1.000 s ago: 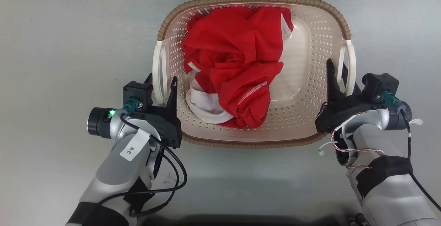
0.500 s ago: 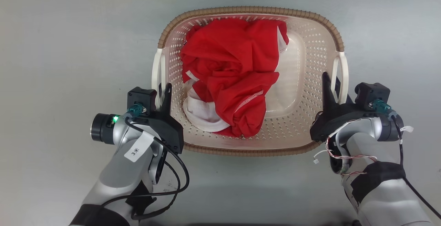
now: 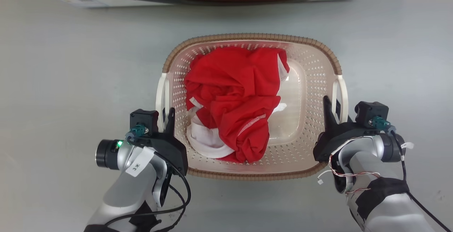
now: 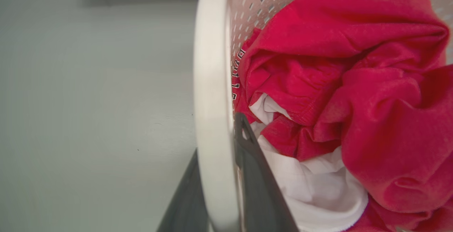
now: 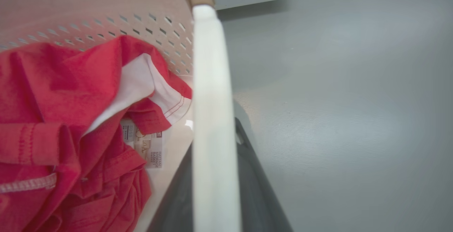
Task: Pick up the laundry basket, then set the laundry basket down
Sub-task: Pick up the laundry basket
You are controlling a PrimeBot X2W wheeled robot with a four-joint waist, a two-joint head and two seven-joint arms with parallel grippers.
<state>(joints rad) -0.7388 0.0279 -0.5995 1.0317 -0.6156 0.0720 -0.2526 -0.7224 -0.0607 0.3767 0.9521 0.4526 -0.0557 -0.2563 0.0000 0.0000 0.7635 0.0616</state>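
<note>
The grey floor lies outboard of both arms. The laundry basket sits between my left claw and my right claw, holding a red garment. Each claw is clamped on the laundry basket: left on the left white handle, right on the right white handle, one finger each side.
</note>
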